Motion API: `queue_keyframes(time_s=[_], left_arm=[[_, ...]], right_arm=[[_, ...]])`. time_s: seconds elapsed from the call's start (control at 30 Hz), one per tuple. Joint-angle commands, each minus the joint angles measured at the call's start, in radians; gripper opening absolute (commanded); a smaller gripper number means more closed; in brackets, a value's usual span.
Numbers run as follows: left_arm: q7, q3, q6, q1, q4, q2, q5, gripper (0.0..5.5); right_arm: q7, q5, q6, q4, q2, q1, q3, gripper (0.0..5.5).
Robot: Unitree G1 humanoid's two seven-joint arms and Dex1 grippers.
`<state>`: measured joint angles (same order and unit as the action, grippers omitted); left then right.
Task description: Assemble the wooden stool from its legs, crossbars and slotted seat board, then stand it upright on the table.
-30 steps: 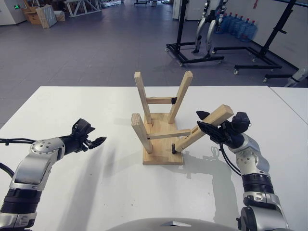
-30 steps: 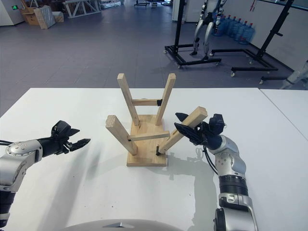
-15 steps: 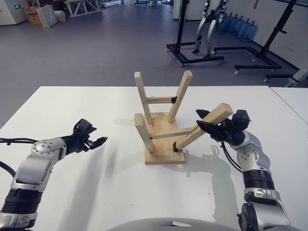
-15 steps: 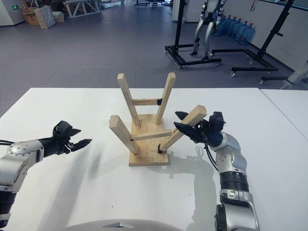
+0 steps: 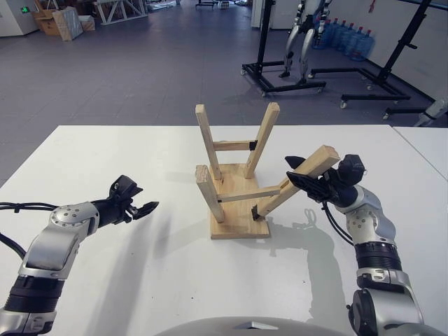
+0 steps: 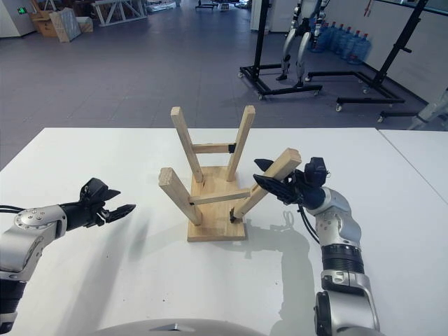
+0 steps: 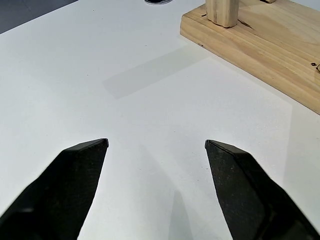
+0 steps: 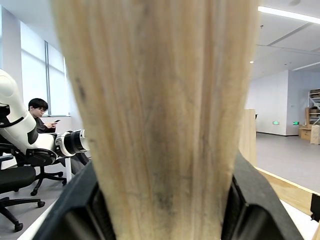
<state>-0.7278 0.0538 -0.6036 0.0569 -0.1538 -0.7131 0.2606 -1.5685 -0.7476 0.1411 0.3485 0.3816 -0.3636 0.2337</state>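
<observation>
The wooden stool lies upside down on the white table [image 5: 140,280], its seat board [image 5: 234,222] flat and its legs pointing up. Two back legs [image 5: 207,140] [image 5: 262,138] are joined by a crossbar [image 5: 232,145]. A front crossbar [image 5: 245,194] links the front left leg [image 5: 209,192] to the slanted front right leg [image 5: 318,164]. My right gripper [image 5: 302,176] is shut on that slanted leg [image 8: 160,125] near its top end. My left gripper [image 5: 143,208] hovers low over the table to the left of the stool, open with nothing between its fingers [image 7: 75,175]; the seat board's corner [image 7: 260,45] lies ahead of it.
The table's far edge [image 5: 210,126] runs behind the stool. A second white table [image 5: 430,147] adjoins at the right. Black wheeled racks [image 5: 287,77] and another robot stand on the floor beyond. Bare tabletop lies left of and in front of the stool.
The seat board slid and turned slightly to the right, and the front left leg stands more upright. My right gripper rose a little with the leg. My left gripper edged toward the stool.
</observation>
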Motion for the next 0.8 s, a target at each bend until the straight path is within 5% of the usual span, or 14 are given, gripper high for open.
queue_keyframes(time_s=[0.03,0.8], left_arm=[[0.003,-0.006,0.004,-0.001,-0.013,0.002,-0.005,3.55],[0.005,-0.016,0.021,-0.010,-0.008,0.018,-0.016,3.55]], right_arm=[[-0.012,0.011,-0.006,0.012,0.003,-0.034,-0.013,2.05],[-0.043,0.034,-0.039,0.061,0.025,-0.040,-0.025,2.05]])
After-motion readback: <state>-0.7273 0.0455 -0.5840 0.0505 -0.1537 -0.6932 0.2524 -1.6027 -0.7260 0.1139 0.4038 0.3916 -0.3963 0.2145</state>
